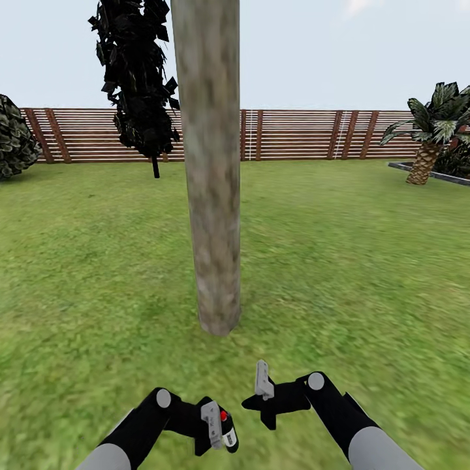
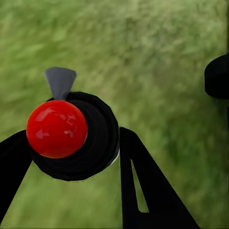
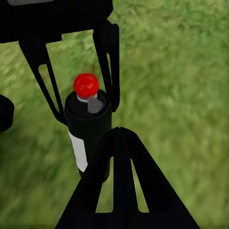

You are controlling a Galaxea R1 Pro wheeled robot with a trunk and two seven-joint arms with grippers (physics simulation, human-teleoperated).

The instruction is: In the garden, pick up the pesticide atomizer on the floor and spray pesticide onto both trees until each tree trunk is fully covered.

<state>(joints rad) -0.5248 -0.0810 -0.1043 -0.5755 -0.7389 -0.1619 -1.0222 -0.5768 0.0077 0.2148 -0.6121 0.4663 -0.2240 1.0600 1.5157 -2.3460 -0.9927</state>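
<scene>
One thick, pale grey-brown tree trunk (image 1: 212, 196) rises from the lawn straight ahead, a short way beyond both arms. My left gripper (image 1: 219, 425) (image 2: 71, 143) is shut on the pesticide atomizer (image 1: 227, 432) (image 2: 95, 143) (image 3: 88, 126), a dark bottle with a white label, a red cap and a grey trigger. Its black fingers (image 2: 143, 181) press both sides of the bottle. My right gripper (image 1: 260, 401) (image 3: 119, 133) is beside it, to the right and apart, fingers together and holding nothing. The paved floor and any pesticide are out of view.
Green lawn (image 1: 352, 261) spreads all around. A thin-stemmed dark-leaved tree (image 1: 137, 78) stands behind the trunk on the left. A brown slat fence (image 1: 294, 134) closes the back, with a bush (image 1: 13, 137) at far left and a short palm (image 1: 427, 143) at far right.
</scene>
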